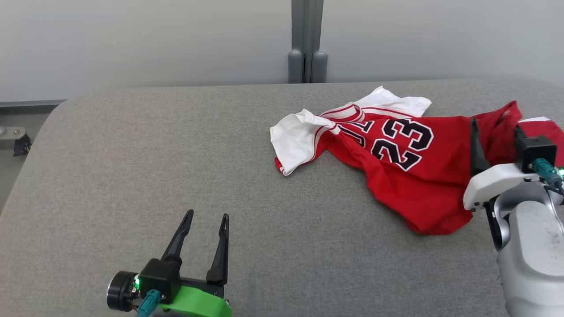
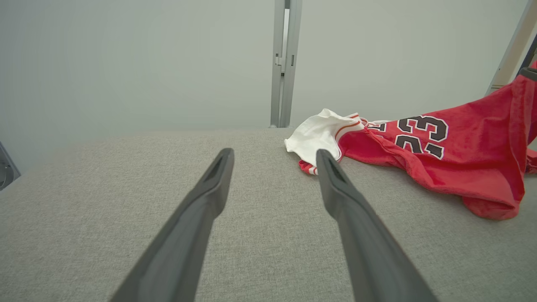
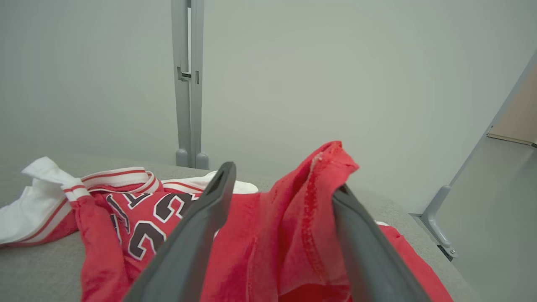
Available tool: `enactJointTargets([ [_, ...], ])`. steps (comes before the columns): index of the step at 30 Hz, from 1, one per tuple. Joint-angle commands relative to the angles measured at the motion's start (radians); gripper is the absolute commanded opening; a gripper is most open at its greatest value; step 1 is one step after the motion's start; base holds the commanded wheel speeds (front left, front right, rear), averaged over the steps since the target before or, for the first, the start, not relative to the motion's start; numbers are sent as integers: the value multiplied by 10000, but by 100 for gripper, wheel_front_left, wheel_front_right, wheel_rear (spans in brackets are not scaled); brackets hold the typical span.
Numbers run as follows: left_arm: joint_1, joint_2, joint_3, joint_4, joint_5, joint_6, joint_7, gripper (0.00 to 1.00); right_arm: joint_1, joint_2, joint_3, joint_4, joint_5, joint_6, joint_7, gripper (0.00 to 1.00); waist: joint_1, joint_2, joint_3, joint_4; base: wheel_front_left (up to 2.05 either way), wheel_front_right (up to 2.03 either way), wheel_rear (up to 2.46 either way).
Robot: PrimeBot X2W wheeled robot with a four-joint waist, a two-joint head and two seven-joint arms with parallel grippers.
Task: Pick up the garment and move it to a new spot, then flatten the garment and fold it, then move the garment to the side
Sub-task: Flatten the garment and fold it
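Note:
The garment (image 1: 410, 176) is a red jersey with a black "23" and white sleeves, lying crumpled on the right half of the grey padded table (image 1: 176, 154). My right gripper (image 1: 496, 125) is at its right end, jaws open. In the right wrist view a raised fold of the red garment (image 3: 268, 235) stands between the spread fingers of that gripper (image 3: 284, 178) and leans on the right one. My left gripper (image 1: 207, 215) hovers open and holding nothing over bare table at the lower left. Ahead and to the right of this gripper (image 2: 273, 155) lies the garment (image 2: 461, 167).
A grey post (image 1: 307, 44) rises against the pale wall behind the table's far edge. The table's rounded left corner (image 1: 57, 110) drops off to the floor. Bare grey surface stretches across the left and middle.

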Motion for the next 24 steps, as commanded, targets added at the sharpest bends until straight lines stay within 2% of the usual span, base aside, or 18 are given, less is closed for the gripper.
enactJointTargets([
  [1,197,31,62,-47,62,-12,-1,100,252,46,120,-271,98,-7,-83,100,0,-1,-137,-172,0,0,0],
  [12,99,31,192,-163,33,-41,-1,100,926,240,960,-2518,538,-7,206,100,0,-1,-201,-787,0,0,0],
  [17,6,31,210,-308,-43,42,-1,100,1704,338,1769,-3366,1021,-8,242,100,0,-1,-188,-858,0,0,0],
  [24,142,31,189,-384,-68,52,-1,100,3264,696,2382,-3605,1430,-7,89,100,0,-1,-94,-951,0,0,0],
])
